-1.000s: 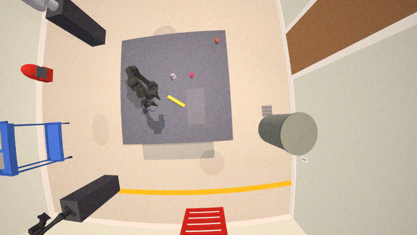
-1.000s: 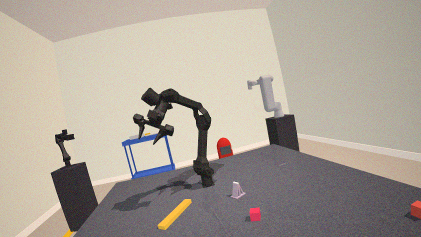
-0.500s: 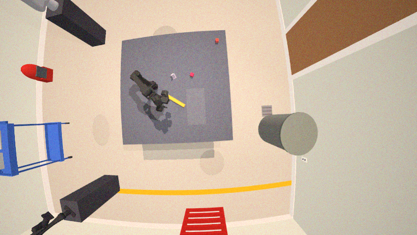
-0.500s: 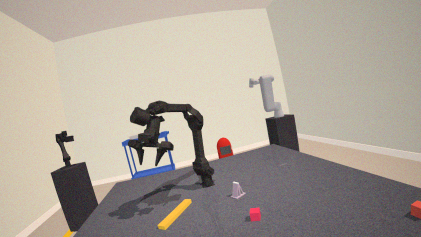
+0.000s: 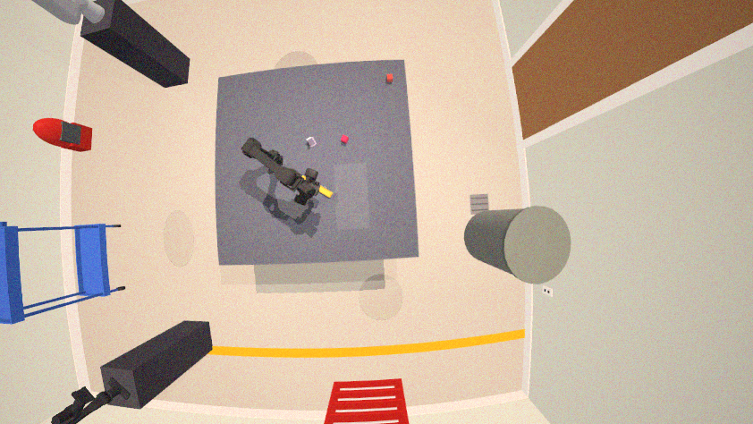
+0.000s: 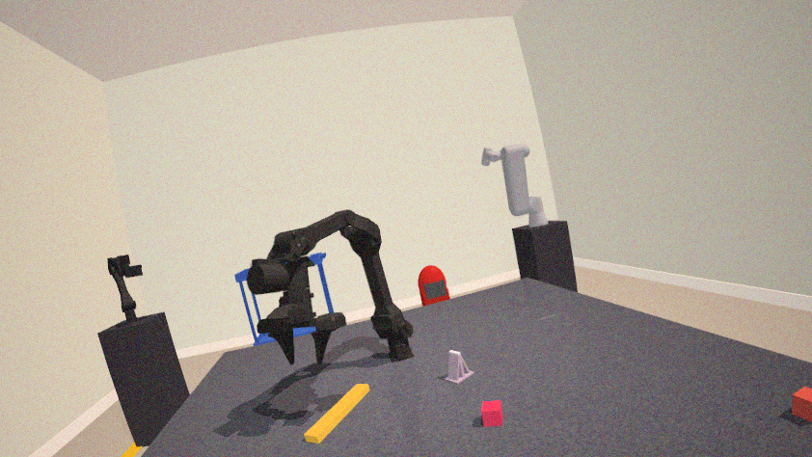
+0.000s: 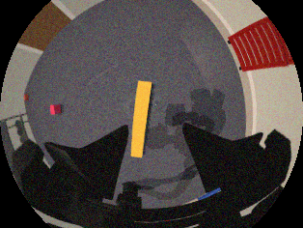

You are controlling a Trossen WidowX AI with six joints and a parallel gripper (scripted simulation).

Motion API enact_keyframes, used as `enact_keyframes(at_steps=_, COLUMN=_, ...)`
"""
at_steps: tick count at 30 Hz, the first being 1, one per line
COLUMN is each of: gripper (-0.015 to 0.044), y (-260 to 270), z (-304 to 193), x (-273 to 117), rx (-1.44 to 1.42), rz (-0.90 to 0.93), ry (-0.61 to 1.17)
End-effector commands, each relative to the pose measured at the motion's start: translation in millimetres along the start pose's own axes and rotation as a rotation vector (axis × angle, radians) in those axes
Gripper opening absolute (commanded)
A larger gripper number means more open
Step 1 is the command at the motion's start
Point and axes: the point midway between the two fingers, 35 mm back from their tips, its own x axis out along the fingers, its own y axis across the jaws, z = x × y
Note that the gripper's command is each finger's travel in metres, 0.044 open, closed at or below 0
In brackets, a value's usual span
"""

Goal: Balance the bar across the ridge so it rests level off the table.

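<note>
From where I stand at the near edge of the grey table [image 6: 596, 362], the closest thing is the yellow bar [image 6: 337, 420]. It lies flat on the top, toward the near left corner, one end pointing at me and the other running away toward the arm. It touches the table along its whole length, with the arm's shadow beside it.

To the right of the bar, also near the front edge, sits a pink cube [image 6: 492, 413]. Further right, at the edge of my sight, is a red cube [image 6: 801, 402], well apart from everything else.

A little beyond the pink cube stands the ridge [image 6: 457, 366], a small pale wedge, upright on the table and bare on top. The bar is well apart from it.

Above the far end of the bar hangs the gripper [image 6: 305, 359], fingers pointing down, tips off the surface. The jaws stand apart with nothing between them. From the camera on the wrist, the bar [image 7: 140, 118] shows lengthwise in the gap, its near end between the two dark fingers, below them.

Behind the gripper, the arm [image 6: 364, 250] bends up and over from its base, which is planted toward the far left edge.
</note>
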Motion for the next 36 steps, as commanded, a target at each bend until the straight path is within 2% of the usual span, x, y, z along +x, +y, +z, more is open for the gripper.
enact_keyframes(at_steps=1, gripper=0.0315, y=11, z=-3, x=28, rx=0.073, rz=0.016, ry=0.085)
enact_keyframes(at_steps=7, gripper=0.0315, y=26, z=-9, x=60, rx=0.165, rz=0.024, ry=0.184)
enact_keyframes(at_steps=14, gripper=0.0315, y=26, z=-9, x=64, rx=0.167, rz=0.024, ry=0.187)
enact_keyframes(at_steps=22, gripper=0.0315, y=28, z=-17, x=104, rx=0.167, rz=0.024, ry=0.187)
enact_keyframes(at_steps=36, gripper=0.0315, y=28, z=-19, x=117, rx=0.167, rz=0.024, ry=0.187)
